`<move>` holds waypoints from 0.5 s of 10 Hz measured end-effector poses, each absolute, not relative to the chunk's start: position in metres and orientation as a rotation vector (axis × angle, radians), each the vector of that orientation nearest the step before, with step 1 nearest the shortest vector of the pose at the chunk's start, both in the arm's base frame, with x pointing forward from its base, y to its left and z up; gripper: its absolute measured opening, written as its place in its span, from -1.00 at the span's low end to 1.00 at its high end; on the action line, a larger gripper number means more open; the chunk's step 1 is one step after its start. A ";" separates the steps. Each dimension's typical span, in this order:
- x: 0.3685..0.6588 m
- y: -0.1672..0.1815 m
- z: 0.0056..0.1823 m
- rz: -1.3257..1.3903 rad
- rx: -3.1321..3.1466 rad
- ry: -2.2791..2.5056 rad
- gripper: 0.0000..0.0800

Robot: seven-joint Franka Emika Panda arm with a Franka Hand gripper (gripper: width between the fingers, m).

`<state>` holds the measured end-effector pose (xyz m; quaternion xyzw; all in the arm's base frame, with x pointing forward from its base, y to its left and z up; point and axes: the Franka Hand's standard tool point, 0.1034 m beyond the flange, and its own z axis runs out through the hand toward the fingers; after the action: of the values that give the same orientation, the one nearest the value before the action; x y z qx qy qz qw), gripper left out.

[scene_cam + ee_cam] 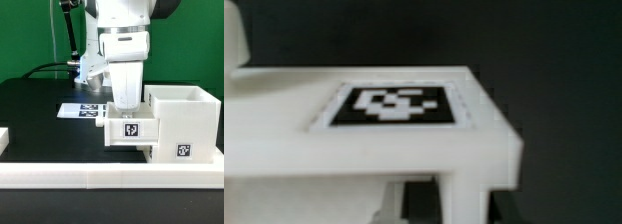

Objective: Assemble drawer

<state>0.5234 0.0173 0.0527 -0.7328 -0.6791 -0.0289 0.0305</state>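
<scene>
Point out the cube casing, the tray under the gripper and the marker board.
cube casing (pixel 190 128), exterior view, front wall above its tag
tray (pixel 130 142), exterior view, front face below its tag
marker board (pixel 72 110), exterior view, near end

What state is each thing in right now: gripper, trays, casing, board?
gripper: down over the small tray, fingertips hidden; open or shut cannot be told.
small tray: upright, tag facing the camera, next to the casing; contact between them unclear.
casing: upright, open side up, inside not visible.
marker board: flat on the table, partly hidden by the arm.
second tray: not seen in either view.
</scene>
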 end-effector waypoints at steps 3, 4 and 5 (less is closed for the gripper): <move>0.524 0.017 0.053 -0.089 -2.261 -2.089 -0.90; 0.524 0.017 0.053 -0.089 -2.261 -2.089 -0.90; 0.524 0.017 0.053 -0.089 -2.253 -2.099 -0.90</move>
<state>0.5238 0.0168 0.0527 -0.7309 -0.6812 -0.0288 0.0305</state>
